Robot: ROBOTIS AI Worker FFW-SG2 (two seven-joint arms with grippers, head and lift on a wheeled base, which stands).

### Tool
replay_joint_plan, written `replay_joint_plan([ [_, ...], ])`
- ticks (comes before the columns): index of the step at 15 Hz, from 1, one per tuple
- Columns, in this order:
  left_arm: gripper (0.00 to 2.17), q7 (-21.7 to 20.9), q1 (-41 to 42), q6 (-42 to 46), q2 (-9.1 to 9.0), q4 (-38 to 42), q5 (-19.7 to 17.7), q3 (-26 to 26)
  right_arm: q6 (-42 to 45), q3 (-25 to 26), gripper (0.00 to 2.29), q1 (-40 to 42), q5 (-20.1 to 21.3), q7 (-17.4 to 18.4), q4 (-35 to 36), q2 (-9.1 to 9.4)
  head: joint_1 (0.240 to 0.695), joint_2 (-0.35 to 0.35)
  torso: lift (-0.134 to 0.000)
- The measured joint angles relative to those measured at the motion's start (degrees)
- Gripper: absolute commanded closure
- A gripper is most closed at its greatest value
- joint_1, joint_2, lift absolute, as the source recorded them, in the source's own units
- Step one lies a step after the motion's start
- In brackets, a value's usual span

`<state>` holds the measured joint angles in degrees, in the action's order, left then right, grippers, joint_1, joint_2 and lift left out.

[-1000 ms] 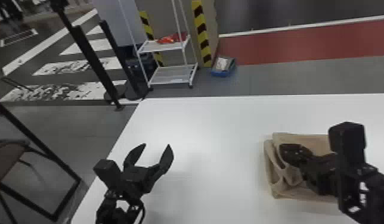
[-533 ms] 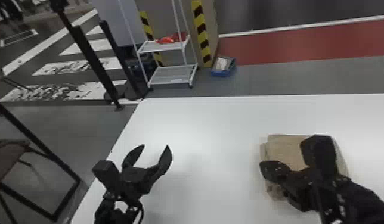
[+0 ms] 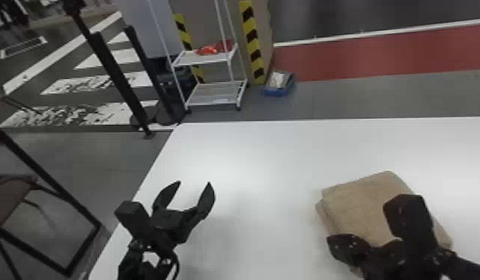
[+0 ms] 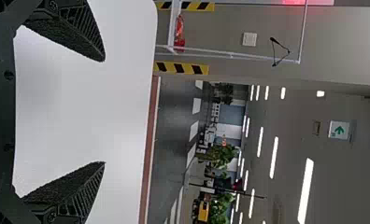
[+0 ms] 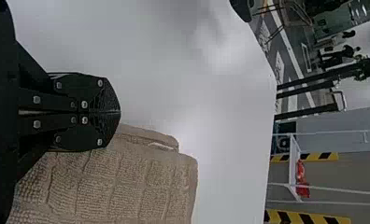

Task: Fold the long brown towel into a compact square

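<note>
The brown towel lies folded into a thick, roughly square pad on the white table's right side, turned at an angle, its layers slightly offset along the left edge. Over its near-left part is my right gripper, fingers together. In the right wrist view, the right gripper is shut beside an edge of the towel, with no cloth visible between its fingertips. My left gripper stands open above the table's left part, away from the towel; in the left wrist view, the left gripper has nothing between its fingers.
The white table has its left edge beside my left arm. Beyond its far edge stand a white shelf rack and a blue bin on the floor. A chair is off to the left.
My right gripper has moved left and toward the near side. The towel has turned, and its raised folds at the left now lie flatter. The left arm has stayed nearly still.
</note>
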<state>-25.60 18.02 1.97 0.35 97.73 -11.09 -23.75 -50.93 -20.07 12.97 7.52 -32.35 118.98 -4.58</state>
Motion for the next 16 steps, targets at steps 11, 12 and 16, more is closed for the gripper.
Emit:
replay_joint_plan([
  [11,0.09,0.3,-1.0,-0.5,0.0,-0.9,0.1,0.4,1.2,23.5,2.03,14.7,-10.2,-5.5,15.2,-2.26,0.695,0.332,-0.123],
  [12,0.09,0.3,-1.1,-0.5,0.0,-1.1,0.1,0.4,0.6,26.4,2.03,15.2,-11.4,-5.5,15.4,-2.17,0.695,0.29,-0.123],
  [16,0.09,0.3,-1.6,-0.4,0.0,-1.8,0.2,0.8,-5.8,29.8,2.03,11.1,-10.3,-5.3,11.3,-2.01,0.695,0.232,-0.123],
])
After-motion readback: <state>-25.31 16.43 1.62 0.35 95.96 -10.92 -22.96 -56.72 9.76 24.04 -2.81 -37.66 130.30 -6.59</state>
